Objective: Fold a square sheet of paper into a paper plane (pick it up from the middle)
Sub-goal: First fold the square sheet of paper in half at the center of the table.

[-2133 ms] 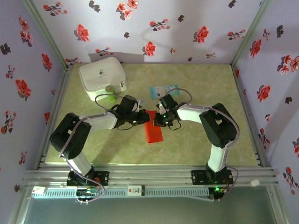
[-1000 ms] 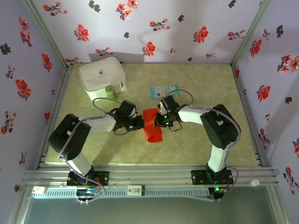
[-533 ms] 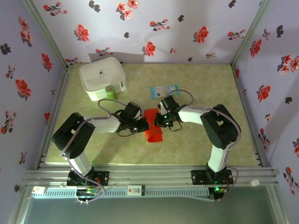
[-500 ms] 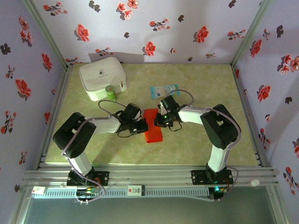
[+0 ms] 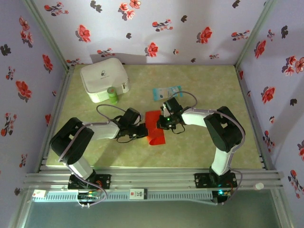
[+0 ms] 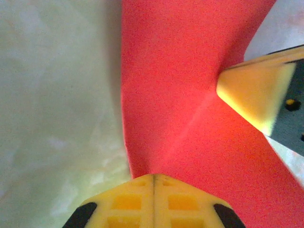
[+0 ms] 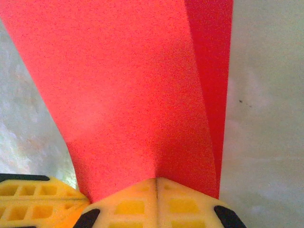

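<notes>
Red sheet (image 5: 155, 135) mid table (image 5: 204, 85), pinched from both sides.
Partly folded, long axis approx 12–6 o'clock in top view; my L gripper (image 5: 144, 129) clamps its edge from 9, R gripper (image 5: 161, 124) from 3, both clenched tight on it. Neither arm nearer; next fold prob. works across that axis.

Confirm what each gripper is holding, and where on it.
Both hold the square sheet of paper, partly folded. The left gripper is shut on its left edge and the right gripper on its right edge.
</notes>
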You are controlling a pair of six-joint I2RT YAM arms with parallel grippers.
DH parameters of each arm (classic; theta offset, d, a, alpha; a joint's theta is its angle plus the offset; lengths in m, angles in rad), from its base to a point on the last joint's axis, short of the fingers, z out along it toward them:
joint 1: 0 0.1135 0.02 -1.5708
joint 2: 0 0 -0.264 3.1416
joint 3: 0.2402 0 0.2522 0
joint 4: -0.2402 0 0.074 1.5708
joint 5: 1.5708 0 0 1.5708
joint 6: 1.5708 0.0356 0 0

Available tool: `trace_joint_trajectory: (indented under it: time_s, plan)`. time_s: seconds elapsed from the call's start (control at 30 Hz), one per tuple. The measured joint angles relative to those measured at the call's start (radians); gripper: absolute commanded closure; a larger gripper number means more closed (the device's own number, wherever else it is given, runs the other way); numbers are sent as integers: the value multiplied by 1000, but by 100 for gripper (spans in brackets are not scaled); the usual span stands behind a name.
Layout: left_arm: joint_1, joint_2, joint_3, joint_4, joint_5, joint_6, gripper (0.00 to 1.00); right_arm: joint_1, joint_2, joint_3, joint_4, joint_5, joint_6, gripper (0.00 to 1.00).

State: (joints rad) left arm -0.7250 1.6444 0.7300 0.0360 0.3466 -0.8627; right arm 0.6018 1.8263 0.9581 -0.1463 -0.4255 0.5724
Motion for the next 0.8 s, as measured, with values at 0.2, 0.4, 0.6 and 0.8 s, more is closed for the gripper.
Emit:
trace_joint_trajectory:
  time_s: [0.2,0.4,0.6,0.8]
  plan:
    - [-2,-19,10,26,25,-42,98,0,0,0,0,3,5,100]
    - [-12,-6,10,119,76,-87,98,0,-1,0,0,4,8,100]
    - [-32,13,-33,127,88,-97,99,0,-2,-2,0,6,12,100]
    - [-32,13,-78,112,83,-88,99,0,-3,-5,3,6,13,100]
